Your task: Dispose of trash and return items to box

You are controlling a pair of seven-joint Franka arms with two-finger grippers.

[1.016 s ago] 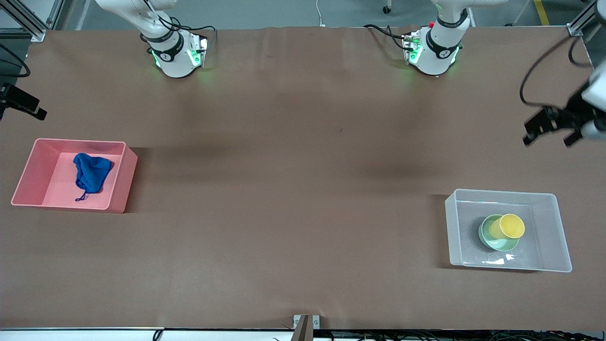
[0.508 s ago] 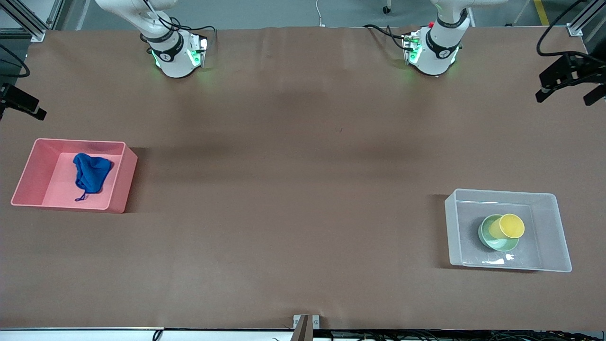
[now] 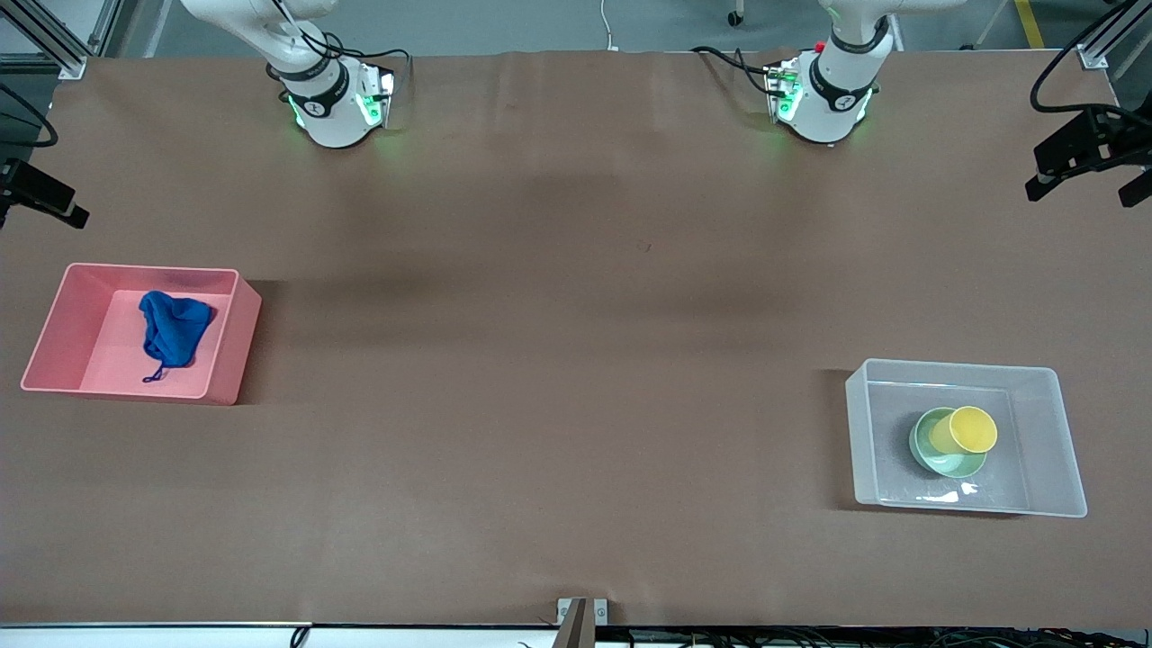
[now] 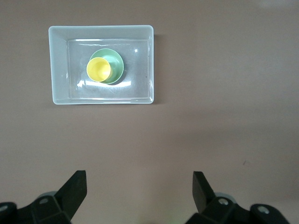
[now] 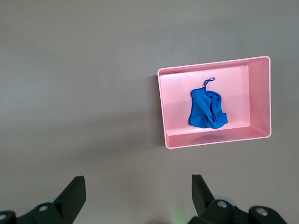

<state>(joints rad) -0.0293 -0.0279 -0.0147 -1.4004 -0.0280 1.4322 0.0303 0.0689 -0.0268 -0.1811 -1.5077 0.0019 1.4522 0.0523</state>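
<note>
The royal-blue rag [image 3: 171,328] lies inside the pink bin [image 3: 229,346] at the right arm's end of the table; the right wrist view also shows the rag [image 5: 208,109] in the bin [image 5: 163,114]. The yellow cup [image 3: 970,429] stands in the mint-green bowl [image 3: 945,463] inside the clear tub [image 3: 1048,432] at the left arm's end. They also show in the left wrist view: cup [image 4: 98,69], bowl [image 4: 117,65], tub [image 4: 58,65]. My left gripper [image 3: 1080,193] is open, empty and high over bare table. My right gripper [image 5: 138,186] is open, empty and high over bare table.
The brown table top [image 3: 576,360] stretches between the pink bin and the clear tub. The two arm bases [image 3: 333,99] stand along the edge farthest from the front camera. A small metal bracket [image 3: 582,612] sits at the nearest edge.
My left gripper has mainly risen, with only a little level movement, then nearly stopped. Nothing else has moved.
</note>
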